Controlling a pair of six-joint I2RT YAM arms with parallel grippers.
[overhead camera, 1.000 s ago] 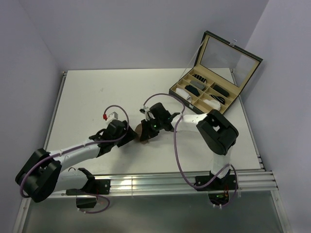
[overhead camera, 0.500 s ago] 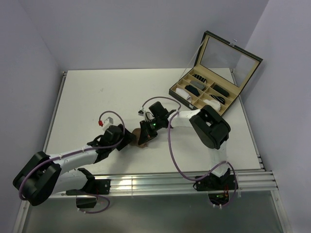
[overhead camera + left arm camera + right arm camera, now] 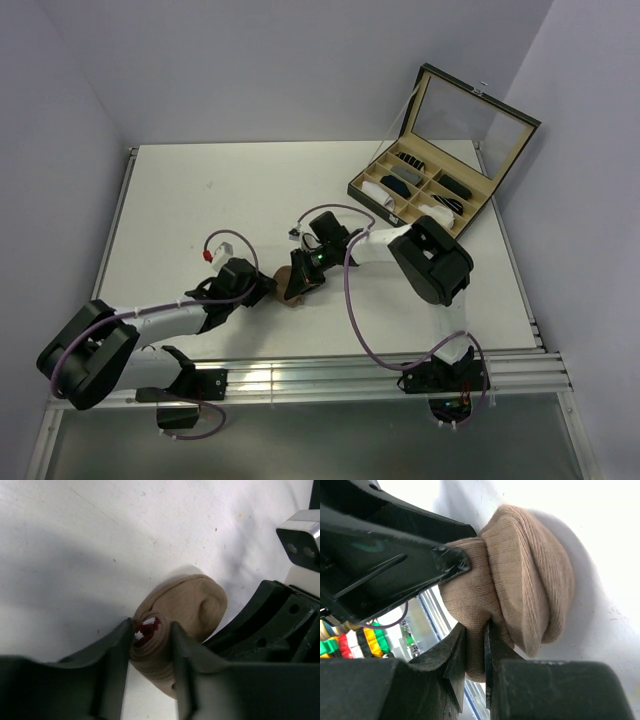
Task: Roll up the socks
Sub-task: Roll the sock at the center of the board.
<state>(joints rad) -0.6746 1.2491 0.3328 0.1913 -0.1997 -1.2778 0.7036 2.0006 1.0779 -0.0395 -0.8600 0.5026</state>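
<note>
Left arm reaches in from the near left corner of the table, lying low over the surface, and the right arm bends in from the near right. Both claws meet close to the near edge, a little left of centre. The tan sock lies there on the table as a thick roll. Its dark red-and-white cuff shows at the open end of the coil. Left claw grips the tan sock: one finger is pressed against each side of the roll at the cuff end. In the right wrist view the tip of a left finger dents the fabric. Right claw is nearly closed and pinches a fold of the same tan sock from the opposite side, its fingers just beside those of the left claw. Whether a second sock is wound inside the roll, cannot tell. Far right, well apart from the claws, an open box stands with its glass lid raised. Its compartments hold small dark and pale rolls.
</note>
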